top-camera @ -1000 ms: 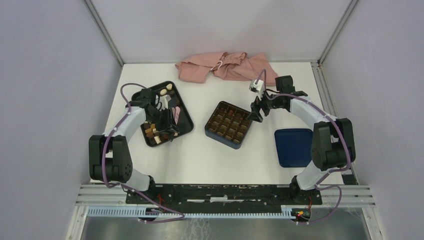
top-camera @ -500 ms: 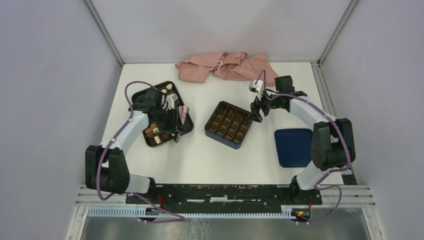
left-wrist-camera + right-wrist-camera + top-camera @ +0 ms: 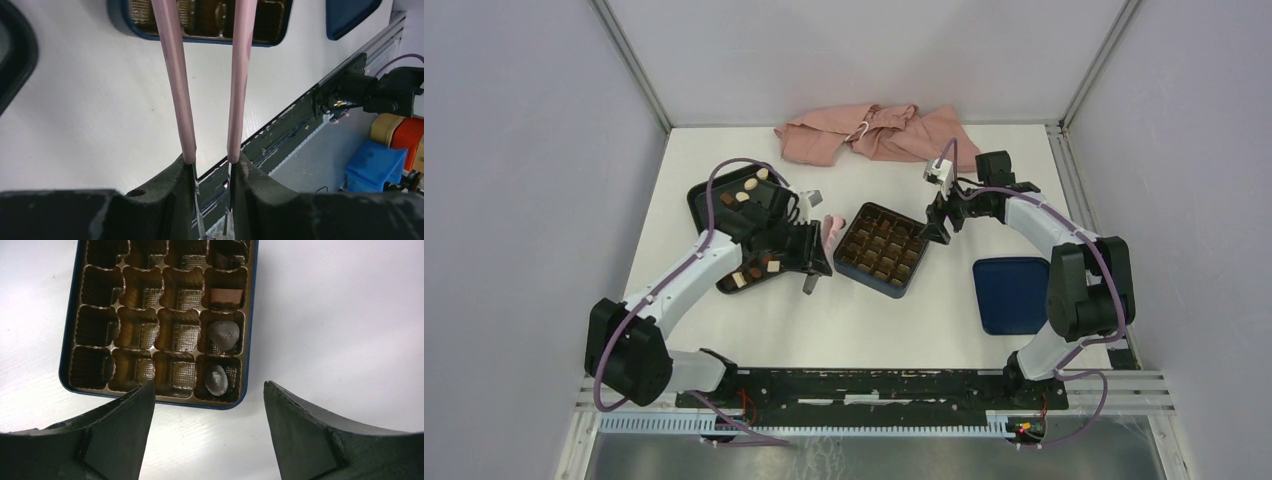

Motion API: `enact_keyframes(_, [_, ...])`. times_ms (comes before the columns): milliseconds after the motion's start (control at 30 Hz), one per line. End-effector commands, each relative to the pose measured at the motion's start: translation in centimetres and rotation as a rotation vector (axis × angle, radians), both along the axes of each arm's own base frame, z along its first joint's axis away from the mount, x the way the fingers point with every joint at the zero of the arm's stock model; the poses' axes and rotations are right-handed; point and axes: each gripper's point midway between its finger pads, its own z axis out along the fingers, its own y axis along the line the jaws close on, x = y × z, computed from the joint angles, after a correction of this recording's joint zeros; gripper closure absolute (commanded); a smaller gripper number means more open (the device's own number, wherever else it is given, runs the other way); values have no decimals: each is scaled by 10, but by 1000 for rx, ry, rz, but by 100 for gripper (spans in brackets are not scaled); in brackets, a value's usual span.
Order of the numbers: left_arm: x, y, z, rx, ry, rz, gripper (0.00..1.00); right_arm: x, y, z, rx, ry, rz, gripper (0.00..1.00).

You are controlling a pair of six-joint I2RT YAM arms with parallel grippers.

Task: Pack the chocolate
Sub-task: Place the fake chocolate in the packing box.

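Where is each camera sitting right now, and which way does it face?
Top external: fixed above and behind the robot, facing down on the white table; left arm and right arm show whole.
Left wrist: facing along thin pink tongs clamped in the left end effector toward the dark blue square box with brown gridded insert; only the end effector's fingers show.
Right wrist: above that box's corner, facing down on small dark chocolate pieces; the open right end effector frames the view.
Shared: all three show the box.
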Motion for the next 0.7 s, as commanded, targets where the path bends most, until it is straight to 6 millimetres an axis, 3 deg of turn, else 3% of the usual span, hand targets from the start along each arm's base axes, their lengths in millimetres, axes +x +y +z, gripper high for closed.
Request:
enact_keyframes(0, [1,-46,37,-131,-68,-27,87,15,-12,20,2,-69,-40,15])
enact_keyframes(200, [-8,-100,34,-167,-77,-120,87,23,-27,24,11,-79,-112,15])
enact_keyframes(367, [-8,-135,20,-130,-76,-186,87,25,-30,24,12,-78,-124,15])
enact_keyframes(667, [-3,-160,-25,-22,-20,-240,87,27,-37,25,14,-78,-141,15])
